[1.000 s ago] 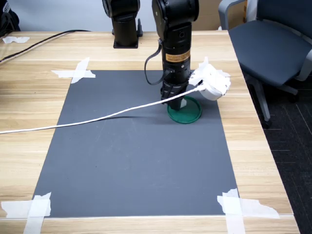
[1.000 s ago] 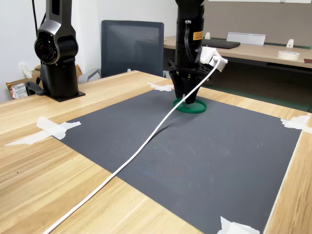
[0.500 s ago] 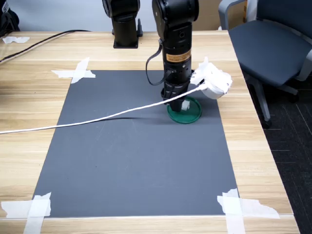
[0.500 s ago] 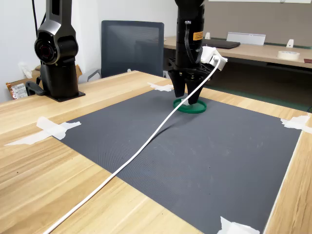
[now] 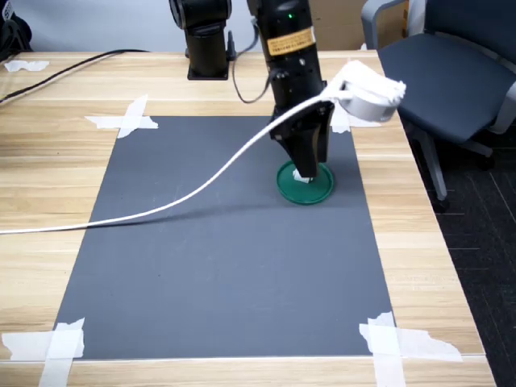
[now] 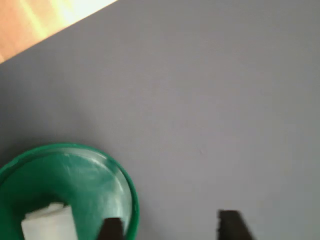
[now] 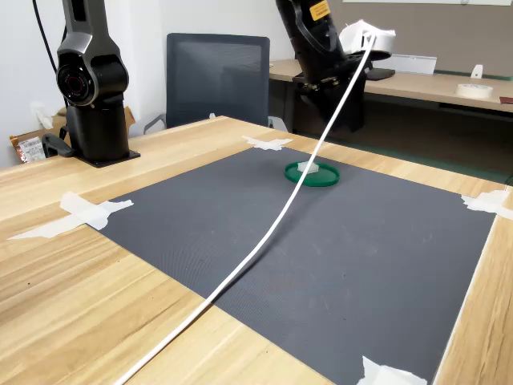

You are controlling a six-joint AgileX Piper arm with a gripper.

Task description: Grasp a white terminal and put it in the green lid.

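Green round plastic lid point(image 5: 305, 183) on the dark mat already holds the tiny white blocky terminal point(image 6: 48, 222); the hand point(image 5: 309, 160) hangs above it, fingers parted and empty. Best to lift straight clear, minding the white cable point(image 7: 264, 241)

Dark mat point(image 5: 218, 274) lies open across the first exterior view's lower half; a white cable point(image 5: 161, 208) crosses its left part, slanting up to the tool point(image 5: 309, 157).
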